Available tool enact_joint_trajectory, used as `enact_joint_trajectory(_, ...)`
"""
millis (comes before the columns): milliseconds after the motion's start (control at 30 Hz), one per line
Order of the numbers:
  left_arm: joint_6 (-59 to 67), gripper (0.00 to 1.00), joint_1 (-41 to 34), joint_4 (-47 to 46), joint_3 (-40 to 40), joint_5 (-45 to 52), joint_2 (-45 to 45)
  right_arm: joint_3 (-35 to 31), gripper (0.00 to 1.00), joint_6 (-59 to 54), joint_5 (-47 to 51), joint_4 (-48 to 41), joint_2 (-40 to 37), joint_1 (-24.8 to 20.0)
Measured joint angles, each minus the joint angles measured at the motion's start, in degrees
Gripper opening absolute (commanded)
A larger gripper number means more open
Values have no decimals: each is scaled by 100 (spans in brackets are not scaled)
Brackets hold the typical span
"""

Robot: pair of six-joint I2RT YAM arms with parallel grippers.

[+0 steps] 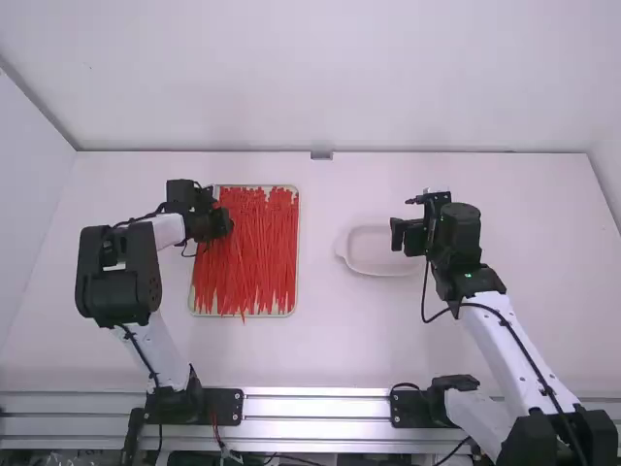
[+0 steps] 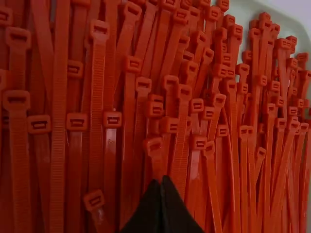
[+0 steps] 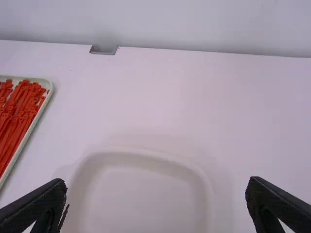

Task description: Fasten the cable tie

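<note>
zero ties fastened

dozens of red ties (image 1: 247,254) lie loose in the tray (image 3: 47,87) on the surface (image 1: 437,320). left claw (image 2: 161,180) is down among them, clenched; can't tell if it pinches one. right claw (image 1: 398,236) hangs released over the dish (image 3: 146,151), no tie in it yet.

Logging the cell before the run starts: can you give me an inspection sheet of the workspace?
Surface: white table, unmarked.
Job's things: red plastic cable ties piled loose on a pale rectangular tray; white shallow dish to its right.
Clutter: nothing seen.
End effectors: left end effector shut, tips in the ties; right end effector open, over the dish.
Cables: black cable hangs along the right arm.
Surroundings: white walls; small grey bracket at the table's far edge.
</note>
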Motion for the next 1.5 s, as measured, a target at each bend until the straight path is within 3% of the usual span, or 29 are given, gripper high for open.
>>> enact_joint_trajectory(567, -2, 2, 0, 59, 0, 24, 0, 0, 98, 2, -2, 0, 0, 0)
enact_joint_trajectory(767, -4, 27, 0, 52, 0, 17, 0, 0, 98, -11, 2, -2, 0, 0)
enact_joint_trajectory(1500, -114, 24, -26, 79, 0, -46, 0, 0, 98, -4, 0, -22, 0, 0)
